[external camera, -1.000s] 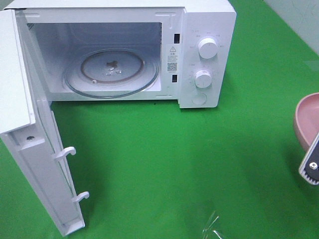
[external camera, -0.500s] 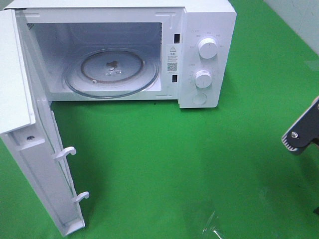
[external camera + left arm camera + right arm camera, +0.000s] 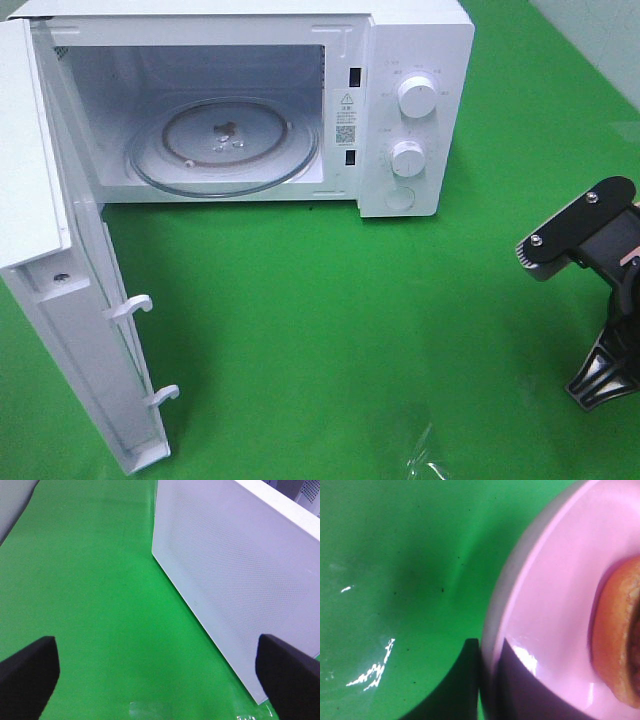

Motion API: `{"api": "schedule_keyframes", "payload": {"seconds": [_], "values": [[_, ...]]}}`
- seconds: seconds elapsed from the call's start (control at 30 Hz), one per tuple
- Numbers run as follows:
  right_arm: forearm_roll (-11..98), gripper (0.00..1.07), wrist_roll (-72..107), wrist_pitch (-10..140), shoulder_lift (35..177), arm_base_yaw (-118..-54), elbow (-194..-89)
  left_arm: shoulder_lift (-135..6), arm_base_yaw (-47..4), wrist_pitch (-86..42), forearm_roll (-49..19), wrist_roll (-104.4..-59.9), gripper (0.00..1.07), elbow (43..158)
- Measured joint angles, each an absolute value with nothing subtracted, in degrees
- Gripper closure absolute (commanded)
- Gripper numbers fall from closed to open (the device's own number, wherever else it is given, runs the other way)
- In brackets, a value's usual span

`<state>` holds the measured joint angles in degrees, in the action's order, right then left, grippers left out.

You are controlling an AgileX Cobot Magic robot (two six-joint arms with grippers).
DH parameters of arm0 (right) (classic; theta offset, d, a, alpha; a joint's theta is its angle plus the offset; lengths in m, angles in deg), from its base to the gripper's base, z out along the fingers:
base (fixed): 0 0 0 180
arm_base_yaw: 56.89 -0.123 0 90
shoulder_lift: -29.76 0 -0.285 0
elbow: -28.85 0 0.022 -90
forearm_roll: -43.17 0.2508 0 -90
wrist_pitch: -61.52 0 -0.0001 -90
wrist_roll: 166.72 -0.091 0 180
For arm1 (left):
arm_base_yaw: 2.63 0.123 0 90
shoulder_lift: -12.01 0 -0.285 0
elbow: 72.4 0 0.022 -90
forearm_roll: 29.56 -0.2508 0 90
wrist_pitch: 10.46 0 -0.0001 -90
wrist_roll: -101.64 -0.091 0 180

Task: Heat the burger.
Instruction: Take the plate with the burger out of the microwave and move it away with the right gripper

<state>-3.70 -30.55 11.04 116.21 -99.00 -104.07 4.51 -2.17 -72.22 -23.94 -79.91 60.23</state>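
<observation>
**Burger carried on its plate toward the open microwave**

Burger [image 3: 620, 635], round with a glossy golden-brown bun, shows only in the right wrist view, and only partly: we see one curved side of the bun, with a dark strip at the picture edge that may be the patty. Lettuce and tomato we cannot see. It lies on the round pink plate [image 3: 555, 605], away from the plate's rim.

We judge that the step in hand is the transport. The right gripper [image 3: 487, 672] has its jaws closed on the rim of the pink plate, one finger on each side of it, and its arm shows at the right edge of the green table cover [image 3: 330, 300] in the high view. There the plate itself is not visible.

The white microwave oven [image 3: 420, 110] stands at the far edge with its door [image 3: 90, 330] swung fully open, and the glass turntable [image 3: 222, 148] inside is bare.

The next move, we think, calls for keeping the plate level while we bring it across to the cavity and lower it onto the turntable without hitting the frame.

The left gripper [image 3: 160, 672] waits with jaws wide apart, holding nothing, beside the door's outer face.
</observation>
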Motion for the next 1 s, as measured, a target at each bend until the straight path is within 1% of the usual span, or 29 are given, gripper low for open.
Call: {"api": "schedule_keyframes", "payload": {"seconds": [0.1, 0.5, 0.63, 1.0], "values": [[-3.7, 1.07, -35.5, 11.3, 119.3, -99.0, -104.4, 4.5, -2.2, -72.2, -23.9, -79.9, 0.07, 60.2], [-4.4, 1.07, -43.6, 16.6, 127.8, -99.0, -104.5, 4.5, -2.2, -72.2, -23.9, -79.9, 0.07, 60.2], [-7.2, 1.07, -48.9, 18.4, 131.7, -99.0, -104.5, 4.5, -2.2, -72.2, -23.9, -79.9, 0.07, 60.2], [-11.4, 1.07, -56.7, 21.5, 137.5, -98.7, -104.5, 4.5, -2.2, -72.2, -23.9, -79.9, 0.07, 60.2]]}}
